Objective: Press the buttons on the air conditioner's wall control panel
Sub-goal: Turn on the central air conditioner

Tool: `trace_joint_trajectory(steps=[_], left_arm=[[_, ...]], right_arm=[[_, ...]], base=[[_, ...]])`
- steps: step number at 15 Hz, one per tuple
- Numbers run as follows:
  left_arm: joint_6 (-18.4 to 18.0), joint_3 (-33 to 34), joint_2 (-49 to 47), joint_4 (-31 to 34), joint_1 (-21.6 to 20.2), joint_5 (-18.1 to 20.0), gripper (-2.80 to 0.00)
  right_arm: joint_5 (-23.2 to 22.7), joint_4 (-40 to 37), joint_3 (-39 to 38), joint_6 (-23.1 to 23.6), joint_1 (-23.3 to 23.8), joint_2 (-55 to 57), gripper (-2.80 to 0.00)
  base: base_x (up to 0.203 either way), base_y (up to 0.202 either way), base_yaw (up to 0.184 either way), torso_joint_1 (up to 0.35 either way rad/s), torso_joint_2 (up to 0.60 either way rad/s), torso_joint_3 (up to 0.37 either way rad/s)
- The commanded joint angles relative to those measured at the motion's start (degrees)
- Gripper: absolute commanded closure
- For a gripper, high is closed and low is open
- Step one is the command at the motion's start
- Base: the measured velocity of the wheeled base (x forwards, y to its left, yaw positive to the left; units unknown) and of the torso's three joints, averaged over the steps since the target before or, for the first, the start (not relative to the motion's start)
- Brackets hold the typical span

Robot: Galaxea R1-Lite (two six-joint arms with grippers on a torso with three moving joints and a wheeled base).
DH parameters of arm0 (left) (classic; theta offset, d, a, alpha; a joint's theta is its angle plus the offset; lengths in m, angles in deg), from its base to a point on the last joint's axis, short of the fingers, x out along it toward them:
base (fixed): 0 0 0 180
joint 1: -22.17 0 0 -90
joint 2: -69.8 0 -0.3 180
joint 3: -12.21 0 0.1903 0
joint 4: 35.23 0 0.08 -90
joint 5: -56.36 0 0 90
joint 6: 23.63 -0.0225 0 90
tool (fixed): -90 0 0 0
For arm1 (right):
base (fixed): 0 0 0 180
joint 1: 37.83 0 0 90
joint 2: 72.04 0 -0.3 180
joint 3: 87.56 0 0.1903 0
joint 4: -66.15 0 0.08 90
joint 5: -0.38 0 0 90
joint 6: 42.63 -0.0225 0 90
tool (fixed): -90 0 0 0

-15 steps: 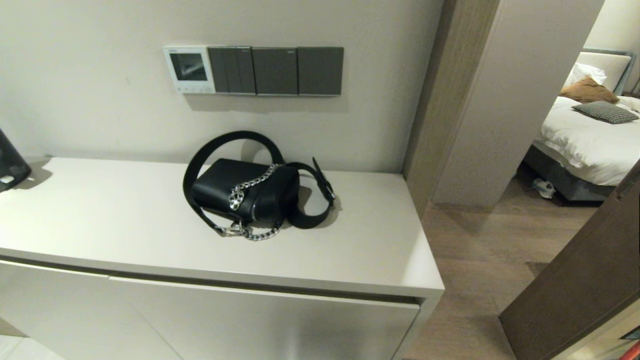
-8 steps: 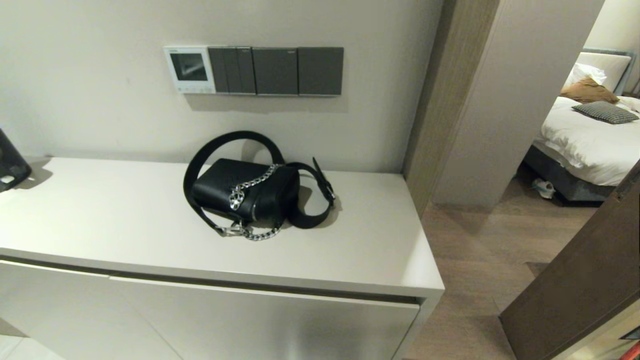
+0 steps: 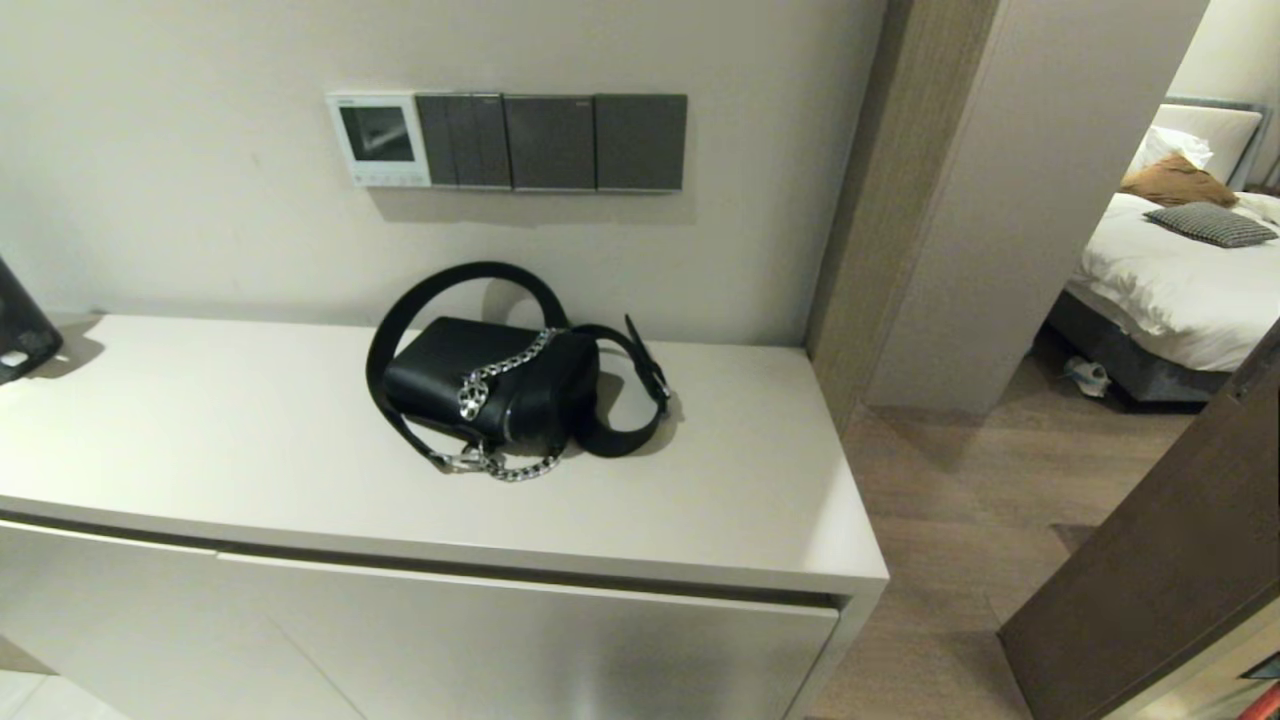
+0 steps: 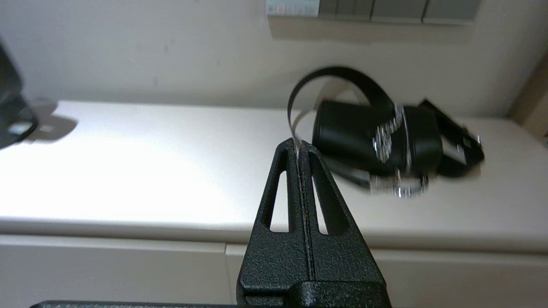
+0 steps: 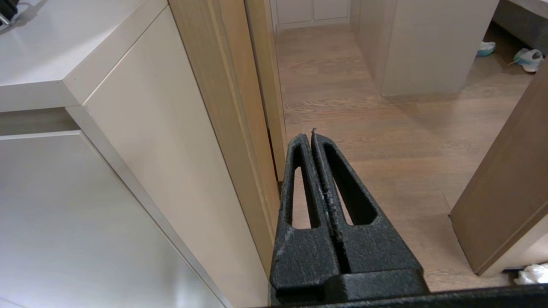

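Beige matte wall [image 3: 200, 180] w/ a smooth off-white cabinet top [image 3: 250, 440] below it. From my seat I see the air conditioner's wall control panel [image 3: 378, 139] mounted on the wall, a small square white plastic unit w/ a dark rectangular screen; the buttons [image 3: 386, 179] run as a row of tiny white keys along its bottom strip. Just beside it on the right sit flat dark grey switch plates [image 3: 552, 142]. On the cabinet top, below the panel, lies a boxy black leather handbag [image 3: 490, 385] w/ a silver chain and a looped strap.

Left gripper [image 4: 298, 145] hovers in front of the cabinet edge, well apart from the panel, its textured black triangular fingers pressed together, holding nothing. Right gripper [image 5: 312, 137] hangs low by the cabinet's side over wood-plank floor [image 5: 385, 141], fingers likewise closed, empty. Neither shows in the head view.
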Motion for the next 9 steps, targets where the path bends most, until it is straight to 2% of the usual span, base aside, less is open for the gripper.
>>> trace_joint_trajectory(steps=[1,4,9], left_arm=[[0.58,-7.64,-20.24,-3.56,0.38,0.47,0.00],[1.32,-17.67,-33.19,-8.55,3.87,1.26,0.00],[2.11,-32.17,-49.38,-10.63,6.82,2.37,0.00]], right_arm=[[-0.02,-0.02,0.00,0.02,-0.01,0.09,0.00],[-0.09,-0.02,0.00,0.02,-0.01,0.09,0.00],[-0.01,-0.02,0.00,0.02,-0.01,0.09,0.00]], base=[[0.000,0.000,0.000,0.000,0.00,0.000],[0.000,0.000,0.000,0.000,0.00,0.000],[0.000,0.000,0.000,0.000,0.00,0.000]])
